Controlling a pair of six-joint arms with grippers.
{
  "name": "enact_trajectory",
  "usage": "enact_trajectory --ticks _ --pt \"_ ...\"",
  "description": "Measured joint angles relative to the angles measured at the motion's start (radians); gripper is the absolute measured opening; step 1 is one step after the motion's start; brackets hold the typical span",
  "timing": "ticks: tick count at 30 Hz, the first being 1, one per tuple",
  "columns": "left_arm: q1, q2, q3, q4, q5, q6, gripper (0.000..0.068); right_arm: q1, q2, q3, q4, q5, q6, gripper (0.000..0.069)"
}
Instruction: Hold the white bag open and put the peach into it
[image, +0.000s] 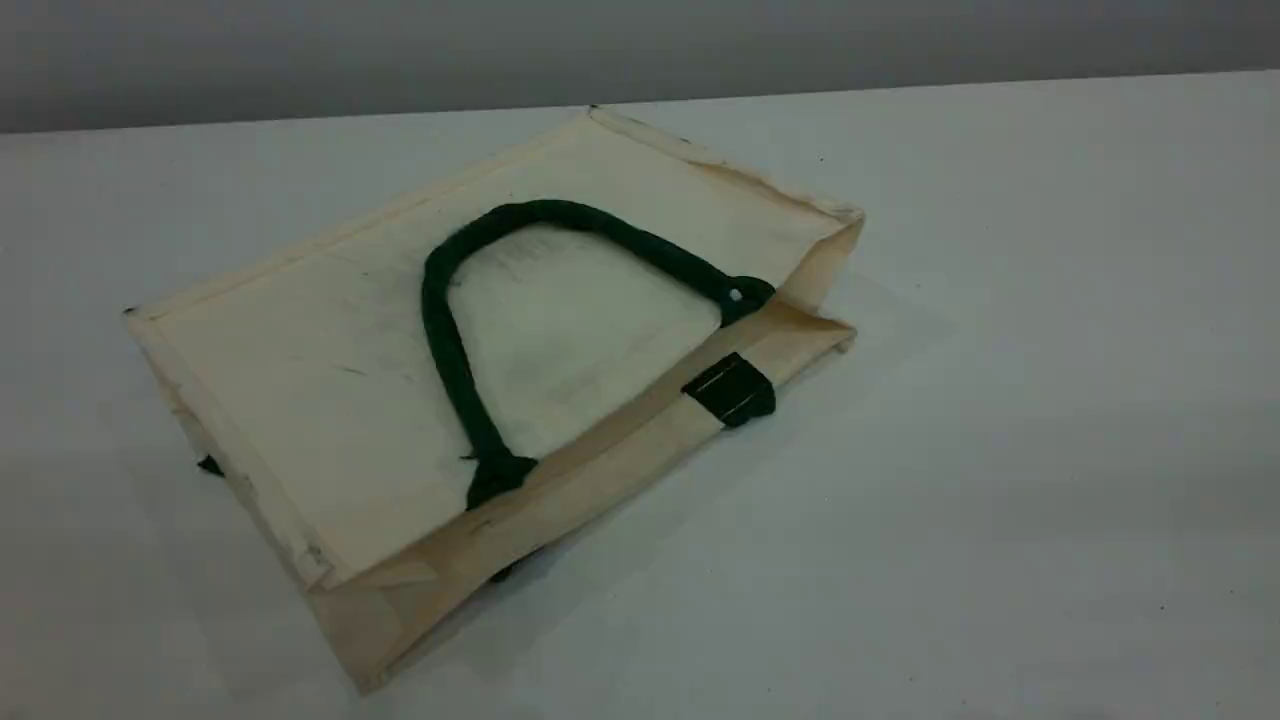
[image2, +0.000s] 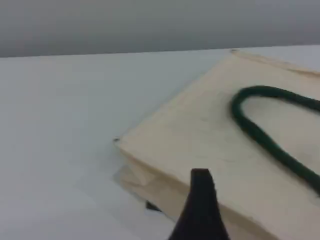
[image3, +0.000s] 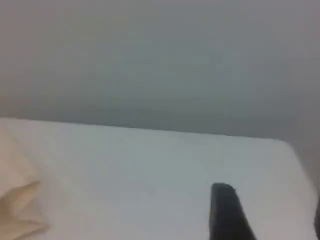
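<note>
The white bag lies flat on the table, its rim facing the near right. One dark green rope handle is folded back over its top face, and a dark tab sits on the rim. In the left wrist view, the bag and handle lie just beyond my left gripper, of which one black fingertip shows, with nothing on it. My right gripper hovers over bare table right of a bag corner, fingers apart and empty. The peach is out of view. Neither arm appears in the scene view.
The white table stretches around the bag on all sides. Its far edge meets a grey wall. In the right wrist view, a table corner shows ahead.
</note>
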Motion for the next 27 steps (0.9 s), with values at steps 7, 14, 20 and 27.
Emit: enact_trajectory --ticks 7,14,20,27 --pt "0.003 -0.003 0.0 0.0 0.001 0.0 0.0519 -0.099 0.0 0.0 0.0 0.0 -0.001 0.0335" --pt "0.003 -0.048 0.0 0.0 0.006 0.0 0.0519 -0.099 0.0 0.0 0.0 0.0 -0.001 0.0335" --pt "0.003 -0.048 0.0 0.0 0.005 0.0 0.0519 -0.098 0.0 0.0 0.0 0.0 0.0 0.0335" --pt "0.003 -0.047 0.0 0.0 0.003 0.0 0.0519 -0.098 0.0 0.0 0.0 0.0 -0.001 0.0335"
